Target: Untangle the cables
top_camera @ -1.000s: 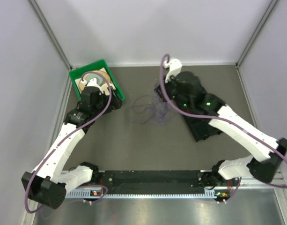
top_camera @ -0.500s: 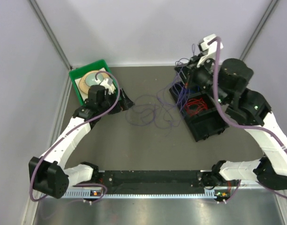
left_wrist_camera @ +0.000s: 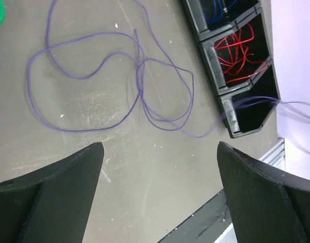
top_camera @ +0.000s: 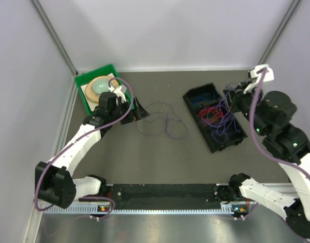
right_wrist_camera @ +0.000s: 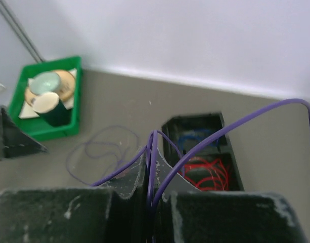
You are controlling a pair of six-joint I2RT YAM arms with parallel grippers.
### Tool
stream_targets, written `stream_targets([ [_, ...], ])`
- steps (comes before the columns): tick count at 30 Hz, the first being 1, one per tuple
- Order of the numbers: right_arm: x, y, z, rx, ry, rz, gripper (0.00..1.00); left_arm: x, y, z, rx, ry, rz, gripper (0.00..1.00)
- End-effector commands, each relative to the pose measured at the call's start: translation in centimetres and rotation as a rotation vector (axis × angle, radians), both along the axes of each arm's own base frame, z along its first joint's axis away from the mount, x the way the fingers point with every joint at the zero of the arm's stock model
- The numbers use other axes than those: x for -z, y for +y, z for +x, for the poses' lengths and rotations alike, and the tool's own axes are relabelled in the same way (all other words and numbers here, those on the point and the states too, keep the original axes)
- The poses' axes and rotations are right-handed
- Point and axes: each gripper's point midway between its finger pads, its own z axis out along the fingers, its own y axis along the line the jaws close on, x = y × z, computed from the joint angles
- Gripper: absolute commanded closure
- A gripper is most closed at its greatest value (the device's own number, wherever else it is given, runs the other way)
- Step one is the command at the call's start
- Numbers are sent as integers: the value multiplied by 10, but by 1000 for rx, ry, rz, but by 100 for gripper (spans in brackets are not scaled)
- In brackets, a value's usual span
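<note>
Since a moment ago we have swung our right tool (top_camera: 234, 97) from above the far end of the black bin (top_camera: 191, 94) out to its right side. The loose purple cables (top_camera: 162, 122) on the tabletop (top_camera: 144, 162) have thinned to a few loops. Our left tool (top_camera: 139, 111) has edged closer to those loops.

Our right tool (right_wrist_camera: 151, 163) is pressed together on several purple strands, and one of them arches up and away to the right. Seen from above, those strands hang over the bin's near compartments. One strand runs from the loops (left_wrist_camera: 139, 91) across the near compartment's rim.

Red cables (left_wrist_camera: 240, 55) lie in the middle compartment and blue cables (left_wrist_camera: 220, 7) in the far one.

Our left tool (left_wrist_camera: 160, 147) stands wide apart with nothing between its fingers, over the tabletop between the green tray (top_camera: 81, 83) and the loops.
</note>
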Motion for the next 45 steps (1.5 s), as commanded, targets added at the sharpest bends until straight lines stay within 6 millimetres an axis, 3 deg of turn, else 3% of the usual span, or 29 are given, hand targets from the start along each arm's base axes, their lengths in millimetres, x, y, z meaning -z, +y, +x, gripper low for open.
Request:
stream_targets([
  [1,36,6,20,-34,78,45,100,-9,-17,4,53,-39,-48,1],
  [4,47,7,25,-60,92,67,100,-8,-20,3,64,-40,-43,1],
  [12,50,-3,32,-72,92,61,100,-8,-19,3,62,-49,-31,1],
  [13,47,4,29,-133,79,76,100,-6,-18,3,60,-46,-29,1],
  [14,48,-6,35,-112,78,96,100,-6,-19,3,62,-43,-29,1],
  [15,59,-7,37,-127,98,105,100,-6,-18,3,61,-46,-28,1],
  [17,59,-6,36,-189,92,172,100,-7,-18,3,61,-48,-26,1],
  [18,77,-19,43,-154,124,199,100,-7,-17,2,62,-51,-21,1],
  [20,82,-25,39,-154,128,268,100,-7,-16,2,60,-51,-16,1],
  [27,171,-55,46,20,343,294,100,-3,-15,1,62,-41,-7,1],
  [36,231,-76,64,155,441,290,100,0,-16,2,54,-30,-7,1],
  [40,255,-103,80,311,506,267,100,0,-17,3,55,-24,-19,1],
  [45,298,-117,85,402,637,231,100,0,-17,3,53,-27,-14,1],
])
